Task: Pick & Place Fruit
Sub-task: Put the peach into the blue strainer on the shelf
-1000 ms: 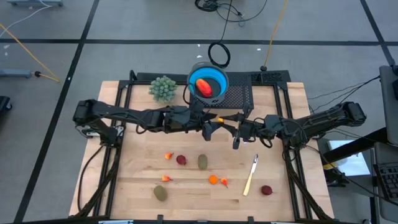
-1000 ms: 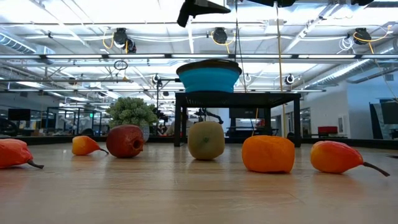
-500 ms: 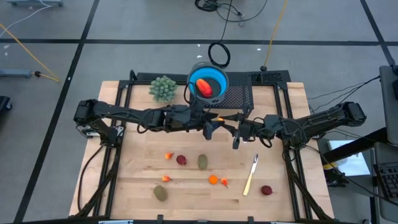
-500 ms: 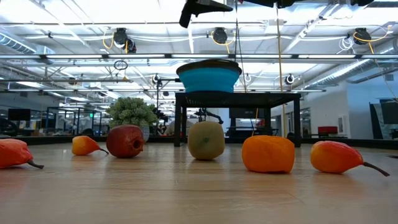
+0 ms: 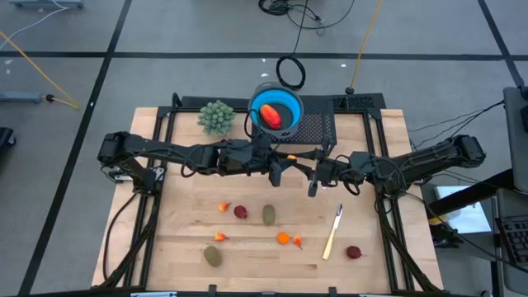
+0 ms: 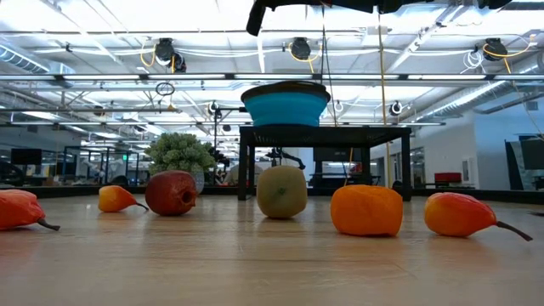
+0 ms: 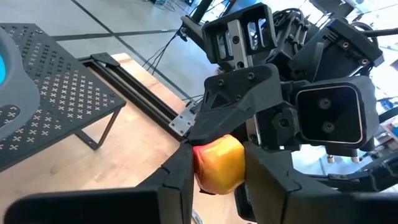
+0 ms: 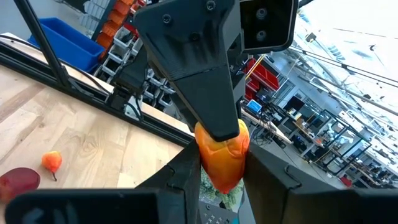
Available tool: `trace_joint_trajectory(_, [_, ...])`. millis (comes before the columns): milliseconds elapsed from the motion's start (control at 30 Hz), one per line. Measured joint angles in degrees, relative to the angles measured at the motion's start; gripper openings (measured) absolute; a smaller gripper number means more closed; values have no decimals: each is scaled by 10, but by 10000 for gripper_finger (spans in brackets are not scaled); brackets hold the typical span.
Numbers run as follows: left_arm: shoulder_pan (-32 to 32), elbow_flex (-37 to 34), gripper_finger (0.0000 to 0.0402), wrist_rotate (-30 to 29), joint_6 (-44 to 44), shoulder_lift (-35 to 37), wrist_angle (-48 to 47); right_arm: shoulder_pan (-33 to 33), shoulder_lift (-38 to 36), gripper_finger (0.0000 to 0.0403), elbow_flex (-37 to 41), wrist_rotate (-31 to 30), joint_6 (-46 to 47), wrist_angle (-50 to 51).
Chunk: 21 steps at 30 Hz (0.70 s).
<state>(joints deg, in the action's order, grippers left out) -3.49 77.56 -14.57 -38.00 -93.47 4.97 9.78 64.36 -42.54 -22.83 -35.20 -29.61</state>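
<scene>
Two pincers, one little fruit, mid-air over the counter (image 5: pixel 190 214).
Left pincer (image 7: pixel 214 171) and right pincer (image 8: pixel 221 168) are both clamped on the orange-yellow fruit (image 7: pixel 217 163), just beside the blue bowl (image 5: pixel 276 107).

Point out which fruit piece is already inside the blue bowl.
The large red-orange elongated piece lies in the blue bowl. Every other piece is on the table or held between the two grippers.
</scene>
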Motion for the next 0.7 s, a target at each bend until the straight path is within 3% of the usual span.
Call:
trace_joint_trajectory(367, [0,0,104,5,2,0,10,0,-1,100,0,1,0,-2])
trace_joint_trajectory(700, [0,-1,108,7,1,-1,6,1,-1,146,-1,3,60,24])
